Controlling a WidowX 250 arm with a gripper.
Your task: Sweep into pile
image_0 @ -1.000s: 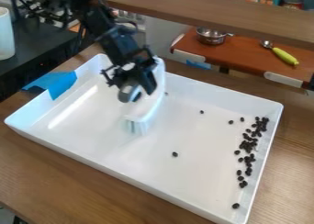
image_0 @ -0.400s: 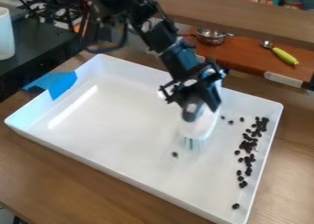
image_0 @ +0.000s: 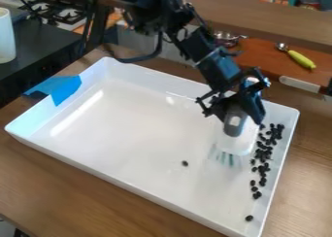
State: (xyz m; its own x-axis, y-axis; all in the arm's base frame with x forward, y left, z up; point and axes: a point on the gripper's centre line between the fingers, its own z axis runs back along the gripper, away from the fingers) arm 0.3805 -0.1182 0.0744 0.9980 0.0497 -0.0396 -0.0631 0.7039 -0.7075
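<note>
Beneath my claw (image_0: 236,118), a tray (image_0: 110,129) is resting on a wooden counter (image_0: 48,187); beyond, my arm (image_0: 212,61) is partly hiding a pot (image_0: 229,37). I'm gripping a brush (image_0: 239,143), fingers closed, beans (image_0: 262,154) lying beside it.

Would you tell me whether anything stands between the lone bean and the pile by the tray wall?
Yes: the brush in the pincer stands between the lone bean and the middle of the pile.
</note>
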